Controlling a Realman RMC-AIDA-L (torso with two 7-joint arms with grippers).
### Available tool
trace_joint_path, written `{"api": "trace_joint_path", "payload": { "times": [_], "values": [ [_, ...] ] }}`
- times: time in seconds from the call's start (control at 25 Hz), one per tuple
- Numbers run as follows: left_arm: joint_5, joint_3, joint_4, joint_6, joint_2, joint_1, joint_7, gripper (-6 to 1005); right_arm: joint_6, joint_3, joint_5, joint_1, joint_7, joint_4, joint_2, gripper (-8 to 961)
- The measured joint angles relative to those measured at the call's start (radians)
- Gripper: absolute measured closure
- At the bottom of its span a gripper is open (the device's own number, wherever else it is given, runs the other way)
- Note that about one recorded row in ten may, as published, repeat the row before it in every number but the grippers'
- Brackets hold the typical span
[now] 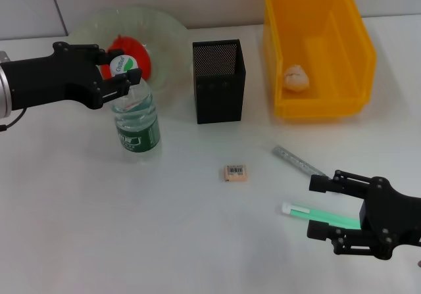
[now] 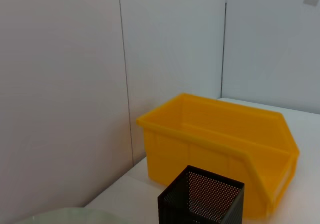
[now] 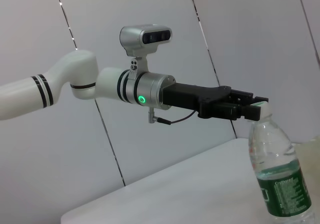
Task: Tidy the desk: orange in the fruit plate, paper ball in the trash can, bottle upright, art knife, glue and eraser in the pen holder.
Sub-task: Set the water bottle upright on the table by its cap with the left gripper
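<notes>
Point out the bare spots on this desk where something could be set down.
Bare stretches: the near desk in front of the bottle and left of the eraser, and between the pen holder and eraser. Crowded: around the right tool with the glue and knife, and by the plate.

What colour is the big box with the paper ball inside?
Bright yellow. The box shows best in the head view, with the paper ball in it.
</notes>
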Motion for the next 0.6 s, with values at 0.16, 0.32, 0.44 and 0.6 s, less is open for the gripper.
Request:
{"api": "trace_joint_path", "payload": {
  "times": [0.16,0.32,0.44,0.6],
  "values": [
    [0.001,-0.001,-0.003,-0.006,0.0,-0.002,0.001,554,0.0,0.0,0.0,-0.002,0.0,0.0,0.0,143],
    [0.0,-0.001,-0.007,-0.014,0.0,-0.002,0.0,552,0.0,-0.002,0.0,0.0,0.0,0.0,0.0,143],
    [-0.001,0.002,-0.009,-0.011,0.0,-0.005,-0.008,551,0.0,-0.003,0.0,0.001,0.0,0.0,0.0,144],
    [-0.003,0.001,-0.022,-0.011,0.0,-0.015,-0.025,550,0.0,-0.004,0.0,0.003,0.0,0.0,0.0,144]
  ]
}}
